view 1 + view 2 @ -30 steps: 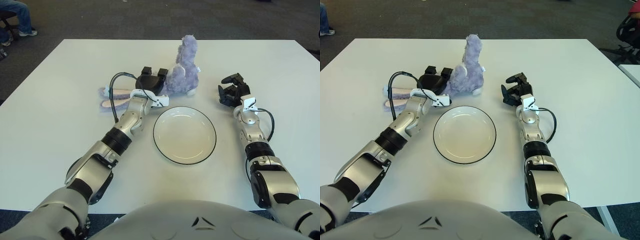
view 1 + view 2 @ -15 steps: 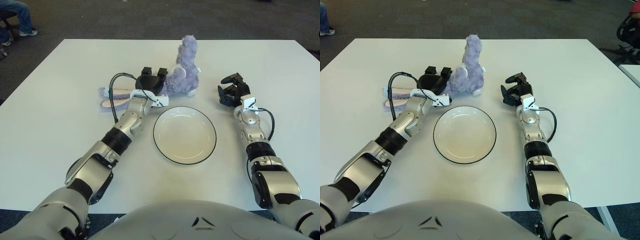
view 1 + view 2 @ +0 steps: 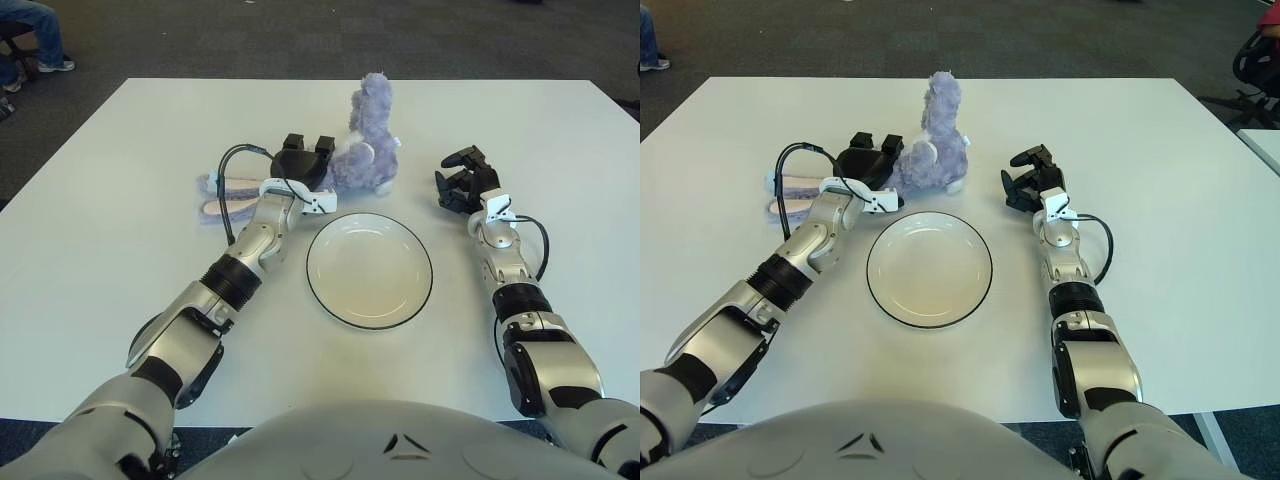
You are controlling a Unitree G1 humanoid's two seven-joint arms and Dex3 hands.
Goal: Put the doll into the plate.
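Observation:
A purple plush doll (image 3: 366, 137) sits upright on the white table behind the plate, its long ears (image 3: 226, 196) trailing left across the tabletop. My left hand (image 3: 303, 160) is pressed against the doll's left side with its black fingers closed on the plush body. The white plate (image 3: 369, 269) with a thin black rim lies just in front of the doll and holds nothing. To the right of the plate, my right hand (image 3: 462, 183) hangs idle with curled fingers and holds nothing.
The white table (image 3: 120, 250) spreads wide on every side of the plate. Dark carpet lies beyond its far edge. A seated person's legs (image 3: 34, 30) show at the top left, and a chair (image 3: 1258, 55) at the far right.
The doll has shifted slightly left and turned a little in my left hand's grip. My right arm has not moved.

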